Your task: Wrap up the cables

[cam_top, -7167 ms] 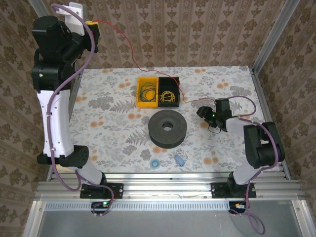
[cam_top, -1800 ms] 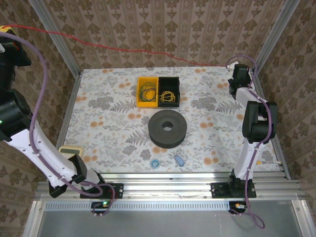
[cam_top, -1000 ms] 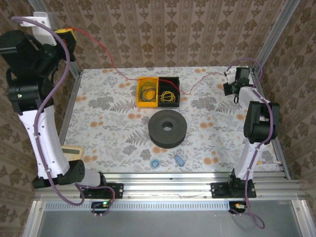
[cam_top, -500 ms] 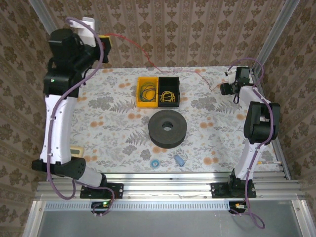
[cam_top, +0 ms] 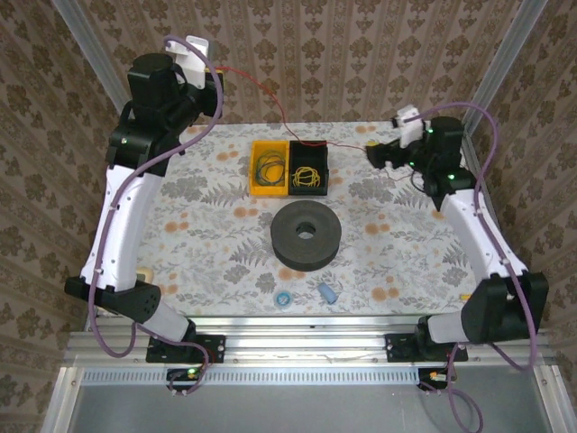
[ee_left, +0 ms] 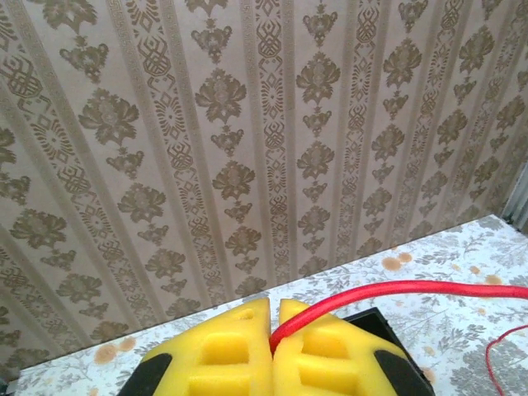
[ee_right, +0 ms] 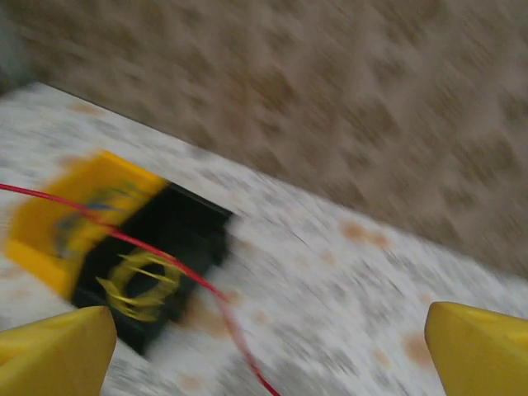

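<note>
The right gripper (ee_right: 264, 355), at the table's 2 o'clock, has just sprung wide and let go its end of the red cable (cam_top: 275, 95). The left gripper (ee_left: 274, 342), raised at 11 o'clock, stays pinched shut on the other end. The cable now sags slack past the black bin (cam_top: 325, 171) at 12 o'clock, so winding onto the spool (cam_top: 306, 234) looks yet to begin.

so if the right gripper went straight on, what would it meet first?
The right gripper would likely meet the red cable first, crossing ahead of its open jaws; past that, the table by the black bin. Blurred, so depth is unsure.
</note>
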Controlling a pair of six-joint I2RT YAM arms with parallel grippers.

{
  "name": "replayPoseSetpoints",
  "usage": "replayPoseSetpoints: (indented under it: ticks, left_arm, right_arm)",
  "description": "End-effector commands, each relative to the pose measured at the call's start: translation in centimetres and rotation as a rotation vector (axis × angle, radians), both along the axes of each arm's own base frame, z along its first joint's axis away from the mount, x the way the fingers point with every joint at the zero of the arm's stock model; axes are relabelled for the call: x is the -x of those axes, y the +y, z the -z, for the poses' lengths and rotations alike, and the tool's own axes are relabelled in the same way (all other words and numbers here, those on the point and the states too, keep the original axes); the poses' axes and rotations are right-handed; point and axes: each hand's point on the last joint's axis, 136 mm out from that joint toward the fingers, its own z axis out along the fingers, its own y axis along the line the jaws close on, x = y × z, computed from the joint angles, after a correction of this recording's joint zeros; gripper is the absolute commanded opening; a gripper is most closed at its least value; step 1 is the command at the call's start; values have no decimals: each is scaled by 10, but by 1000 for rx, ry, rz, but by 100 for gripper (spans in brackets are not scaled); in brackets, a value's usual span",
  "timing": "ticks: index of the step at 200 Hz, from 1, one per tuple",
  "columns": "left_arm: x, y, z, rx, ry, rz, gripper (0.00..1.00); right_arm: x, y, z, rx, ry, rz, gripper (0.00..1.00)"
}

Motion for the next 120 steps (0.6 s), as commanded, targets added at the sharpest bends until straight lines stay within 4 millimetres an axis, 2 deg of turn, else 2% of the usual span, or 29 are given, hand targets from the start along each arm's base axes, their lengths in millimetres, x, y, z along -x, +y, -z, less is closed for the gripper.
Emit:
replayPoseSetpoints:
  ticks: [1,10,13,27,45,97,111,120]
  left_arm:
    - [6,7,-15,-26,-66,-42,0]
    - [7,7,-15,-27,-68,-44,0]
    - [7,7,-13,-29,-67,-44,0]
    - [8,7,-12,-29,-67,-45,0]
    - [10,9,-12,-34,-67,-50,0]
    - [22,18,-14,-48,-85,-65,0]
    - [25,20,-15,-50,-90,-69,0]
    - [26,21,-15,-52,-91,-71,0]
  right_arm:
    - [20,80,-41,-23,-142,-212,97]
    - [25,108,-55,-17,-176,-262,97]
    - [21,118,-52,-10,-168,-274,97]
    - [18,154,-69,-11,-195,-321,96]
    - [16,188,-83,-24,-216,-369,96]
    - [4,235,-105,-96,-253,-431,91]
    - [-1,242,-109,-95,-254,-430,83]
    - [-3,244,-112,-94,-252,-427,72]
